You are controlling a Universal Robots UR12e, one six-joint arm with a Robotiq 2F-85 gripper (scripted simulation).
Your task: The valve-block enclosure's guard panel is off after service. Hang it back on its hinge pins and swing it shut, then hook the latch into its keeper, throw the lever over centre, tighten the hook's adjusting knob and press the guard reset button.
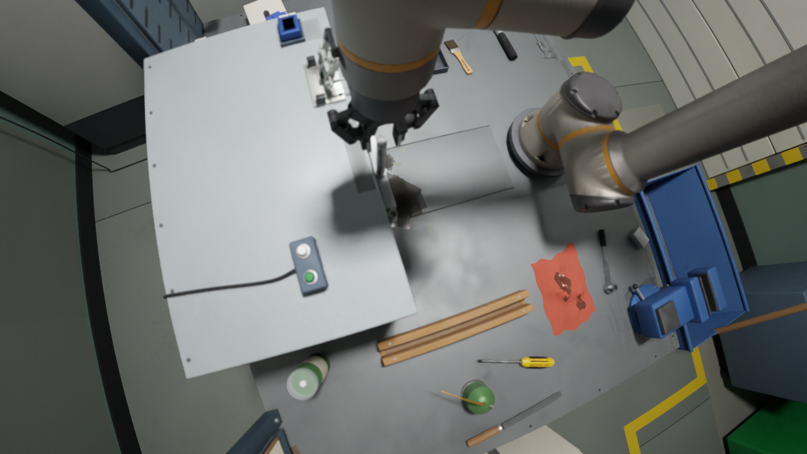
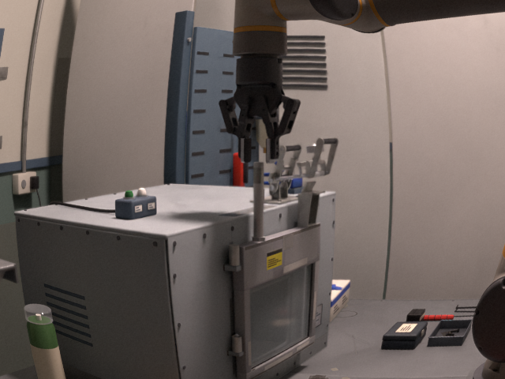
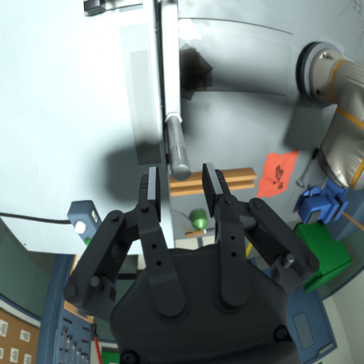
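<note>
The guard panel (image 2: 278, 293) with its clear window hangs on the hinge pins on the front face of the grey enclosure (image 2: 134, 261), lying against that face. A grey handle post (image 2: 258, 200) stands upright from the panel's top edge. The latch assembly (image 2: 304, 163) with its levers sits on the enclosure's top at the far edge, and the blue button box (image 2: 135, 205) with a green and a white button sits on the top's left side. My gripper (image 2: 260, 157) hovers just above the tip of the handle post (image 3: 179, 156), open and holding nothing.
A green-capped can (image 1: 477, 397) stands on the bench top near wooden battens (image 1: 455, 327), a yellow screwdriver (image 1: 522, 361), a red rag (image 1: 562, 289) and a blue vice (image 1: 677, 305). My arm's base (image 1: 556, 135) stands right of the enclosure. Small cases (image 2: 404, 329) lie on the bench top.
</note>
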